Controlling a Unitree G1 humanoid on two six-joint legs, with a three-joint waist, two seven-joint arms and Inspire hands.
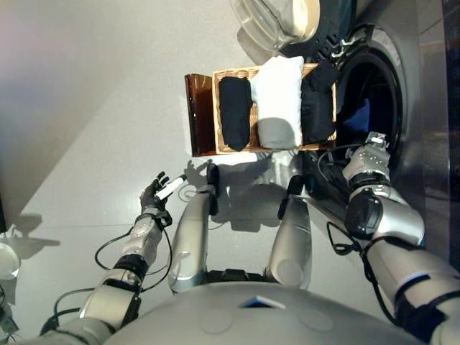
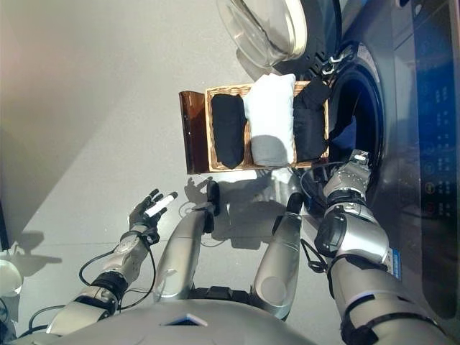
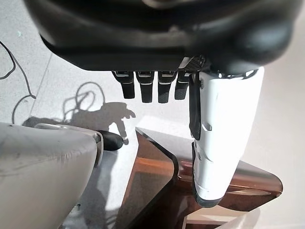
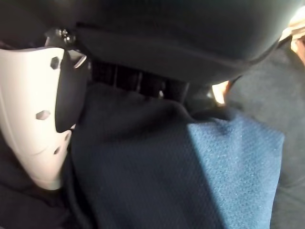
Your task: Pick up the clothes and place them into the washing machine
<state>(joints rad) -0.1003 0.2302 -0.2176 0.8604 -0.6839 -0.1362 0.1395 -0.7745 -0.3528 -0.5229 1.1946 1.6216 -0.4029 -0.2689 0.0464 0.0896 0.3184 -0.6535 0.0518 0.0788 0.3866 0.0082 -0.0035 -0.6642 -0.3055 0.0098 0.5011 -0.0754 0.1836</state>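
A shallow wicker basket (image 1: 218, 108) rests on a dark brown box (image 1: 199, 115) beside the washing machine (image 1: 392, 65). It holds a black cloth (image 1: 235, 111), a white cloth (image 1: 280, 86), and another black cloth (image 1: 316, 108). My right hand (image 1: 370, 154) is at the rim of the open drum. In the right wrist view a blue cloth (image 4: 228, 167) lies right against my right hand (image 4: 33, 119). The blue cloth also shows inside the drum (image 1: 357, 115). My left hand (image 1: 159, 190) is open and empty, low over the floor to the left of the basket.
The machine's round door (image 1: 277, 18) stands open beyond the basket. Grey floor (image 1: 93, 108) stretches to the left. The brown box (image 3: 157, 191) shows past my left hand (image 3: 224, 143) in the left wrist view.
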